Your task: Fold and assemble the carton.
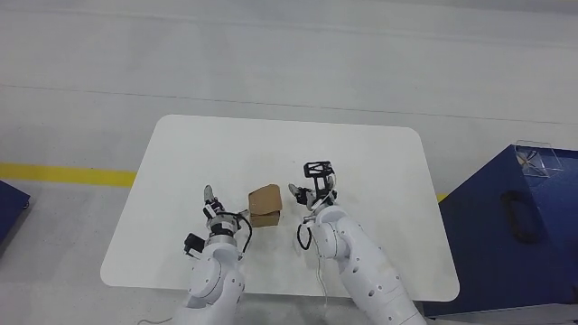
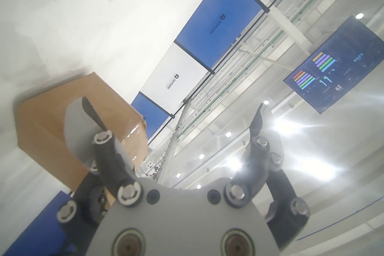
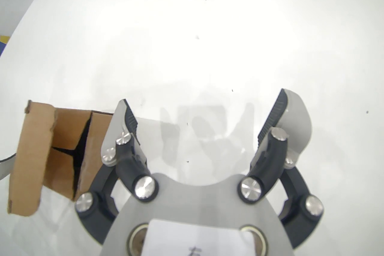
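Observation:
A small brown carton (image 1: pixel 265 204) lies on its side on the white table (image 1: pixel 361 153), between my two grippers. In the right wrist view the carton (image 3: pixel 60 155) shows its open end: inner flaps are folded in with a dark gap between them, and one flap sticks outward. My right gripper (image 3: pixel 201 116) is open just beside that end, holding nothing, and appears in the top view (image 1: pixel 312 190). My left gripper (image 2: pixel 174 119) is open too, one of its fingers (image 2: pixel 85 125) close against the carton's closed side (image 2: pixel 54 125). From above, the left gripper (image 1: pixel 226 204) sits at the carton's other side.
The table's far half is bare white surface. A blue cabinet (image 1: pixel 515 226) stands off the table's right edge. A yellow floor line (image 1: pixel 63 174) runs to the left of the table.

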Robot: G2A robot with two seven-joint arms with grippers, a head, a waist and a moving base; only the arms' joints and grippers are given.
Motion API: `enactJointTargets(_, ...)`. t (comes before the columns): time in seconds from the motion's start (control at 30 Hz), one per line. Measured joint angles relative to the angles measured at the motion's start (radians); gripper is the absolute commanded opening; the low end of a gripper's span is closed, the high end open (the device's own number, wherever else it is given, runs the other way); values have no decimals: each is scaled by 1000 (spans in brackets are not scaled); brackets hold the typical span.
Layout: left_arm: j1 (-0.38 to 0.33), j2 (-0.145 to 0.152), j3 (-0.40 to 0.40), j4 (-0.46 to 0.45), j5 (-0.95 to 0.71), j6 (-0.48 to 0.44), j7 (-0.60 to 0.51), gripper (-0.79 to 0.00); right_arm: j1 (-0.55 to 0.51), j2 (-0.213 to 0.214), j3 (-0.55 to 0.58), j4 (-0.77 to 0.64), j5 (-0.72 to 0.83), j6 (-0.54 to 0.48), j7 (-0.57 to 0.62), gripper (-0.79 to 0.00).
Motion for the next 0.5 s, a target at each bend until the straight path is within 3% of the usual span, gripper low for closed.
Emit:
enactJointTargets(0.2,17,-2,17,-27,-30,74,-25,0,41,-24,-69,75,-14,14,-10,0)
enactJointTargets(0.5,167,12,-5,-185,-44,147,-81,0,42,-32,-77,102,2,-38,-35,0)
